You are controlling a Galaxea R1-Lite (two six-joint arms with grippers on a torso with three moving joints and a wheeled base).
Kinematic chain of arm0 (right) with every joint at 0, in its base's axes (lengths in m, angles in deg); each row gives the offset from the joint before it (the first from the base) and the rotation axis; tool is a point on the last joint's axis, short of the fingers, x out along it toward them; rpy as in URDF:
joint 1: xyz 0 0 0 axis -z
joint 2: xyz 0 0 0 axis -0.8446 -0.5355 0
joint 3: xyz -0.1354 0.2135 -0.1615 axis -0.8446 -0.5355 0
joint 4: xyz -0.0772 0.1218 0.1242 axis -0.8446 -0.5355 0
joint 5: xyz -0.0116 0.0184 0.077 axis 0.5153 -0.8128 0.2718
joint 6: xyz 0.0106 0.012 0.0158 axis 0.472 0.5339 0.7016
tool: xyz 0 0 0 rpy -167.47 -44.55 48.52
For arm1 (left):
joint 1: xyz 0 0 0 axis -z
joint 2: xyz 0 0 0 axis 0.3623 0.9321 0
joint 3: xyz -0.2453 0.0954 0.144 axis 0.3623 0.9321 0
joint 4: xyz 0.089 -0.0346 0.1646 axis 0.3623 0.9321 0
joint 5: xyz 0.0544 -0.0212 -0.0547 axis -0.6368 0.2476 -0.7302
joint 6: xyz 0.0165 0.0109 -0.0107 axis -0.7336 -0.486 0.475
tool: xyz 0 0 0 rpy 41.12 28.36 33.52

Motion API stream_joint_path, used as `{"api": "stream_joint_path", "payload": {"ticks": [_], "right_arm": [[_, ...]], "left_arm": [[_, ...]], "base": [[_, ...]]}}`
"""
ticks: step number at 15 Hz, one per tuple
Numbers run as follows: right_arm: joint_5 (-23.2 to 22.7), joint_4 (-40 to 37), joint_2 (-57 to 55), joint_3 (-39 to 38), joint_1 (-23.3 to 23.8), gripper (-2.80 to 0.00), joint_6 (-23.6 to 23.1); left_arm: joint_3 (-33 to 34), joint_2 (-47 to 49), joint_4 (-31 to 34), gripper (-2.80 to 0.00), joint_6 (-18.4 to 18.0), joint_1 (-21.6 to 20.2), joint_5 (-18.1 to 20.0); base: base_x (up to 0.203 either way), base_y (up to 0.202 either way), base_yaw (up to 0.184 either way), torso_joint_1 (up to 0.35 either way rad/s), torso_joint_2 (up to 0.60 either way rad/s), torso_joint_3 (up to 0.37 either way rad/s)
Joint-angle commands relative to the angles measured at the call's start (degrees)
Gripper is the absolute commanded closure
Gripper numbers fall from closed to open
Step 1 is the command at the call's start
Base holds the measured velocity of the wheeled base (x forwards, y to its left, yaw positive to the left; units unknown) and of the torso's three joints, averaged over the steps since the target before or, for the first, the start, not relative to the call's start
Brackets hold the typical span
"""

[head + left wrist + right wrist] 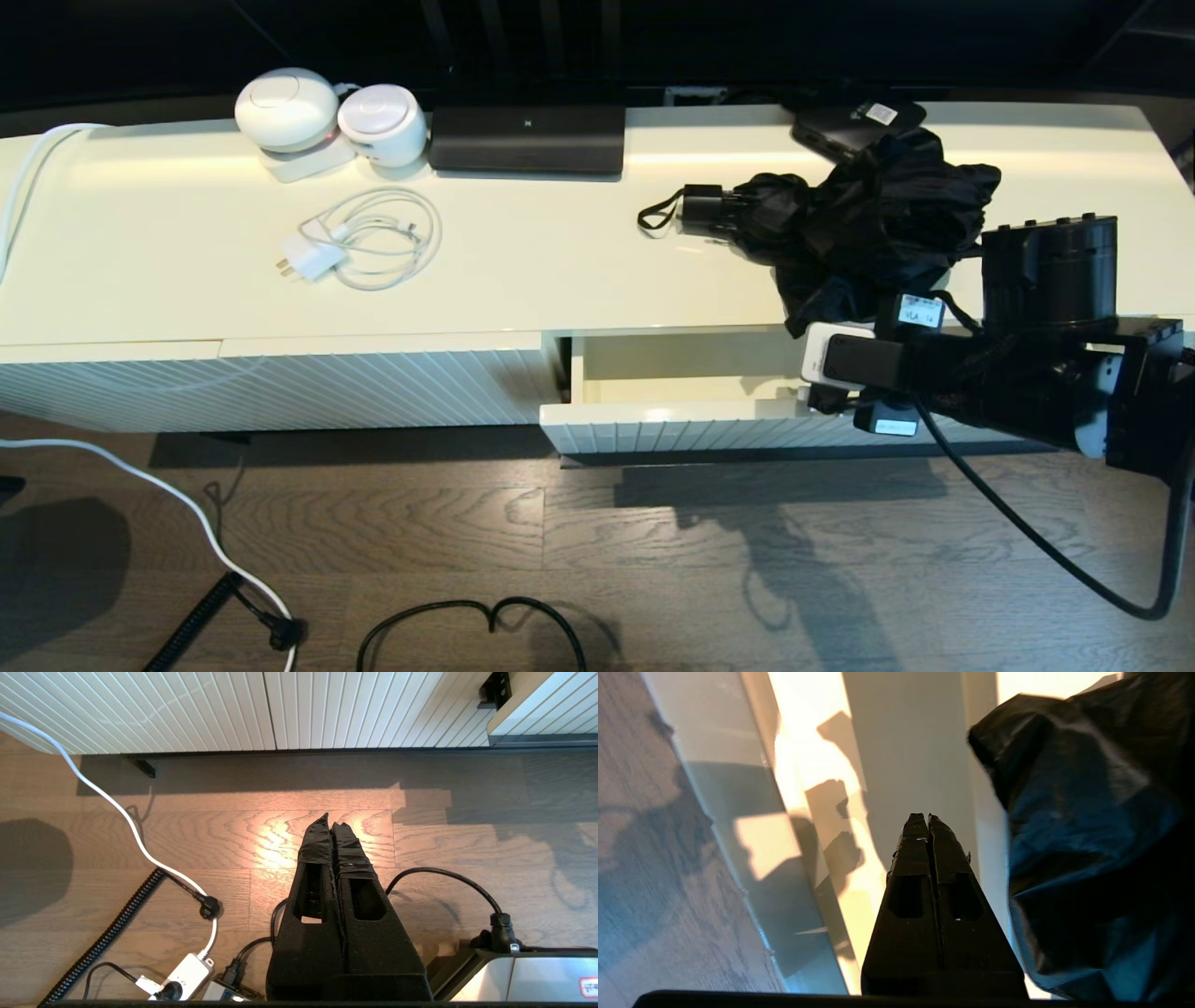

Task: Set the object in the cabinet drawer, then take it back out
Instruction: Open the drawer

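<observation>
The black folding umbrella (868,224) lies on the cabinet top at the right, its short handle and wrist loop (695,207) pointing left and its loose fabric hanging over the front edge. Below it the cream drawer (691,434) with the ribbed front stands partly pulled out, with nothing in the part of its glossy interior (681,373) that shows. Its bar handle is hidden. My right gripper (928,816) is shut and empty, pointing into the drawer (915,756) with the umbrella fabric (1087,835) close beside it. My left gripper (331,820) is shut, parked low over the floor.
On the cabinet top stand two white round devices (285,107), a long black device (527,138), a white charger with coiled cable (359,243) and a flat black box with a white label (854,121). A ribbed panel (280,387) is left of the drawer. Cables (187,504) cross the floor.
</observation>
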Motion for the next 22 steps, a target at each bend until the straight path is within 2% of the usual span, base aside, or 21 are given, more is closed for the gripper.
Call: {"api": "stream_joint_path", "payload": {"ticks": [1,7,10,22], "right_arm": [[0.1,-0.8,0.5,-0.9,-0.1,0.00,-0.5],[0.1,-8.1,2.6,-1.5,-0.8,0.00,-0.4],[0.1,-13.3,5.4,-2.7,-3.0,0.00,0.0],[0.9,-13.0,11.5,-19.0,-4.2,0.00,4.6]], "left_arm": [[0.0,-0.1,0.0,0.00,0.0,-0.1,0.0],[0.0,-0.1,0.0,0.00,0.0,0.0,0.0],[0.0,-0.1,0.0,0.00,0.0,0.0,0.0],[0.0,-0.1,0.0,0.00,0.0,-0.1,0.0]], "base": [[0.000,0.000,0.000,0.000,0.00,0.000],[0.000,0.000,0.000,0.000,0.00,0.000],[0.000,0.000,0.000,0.000,0.00,0.000],[0.000,0.000,0.000,0.000,0.00,0.000]]}}
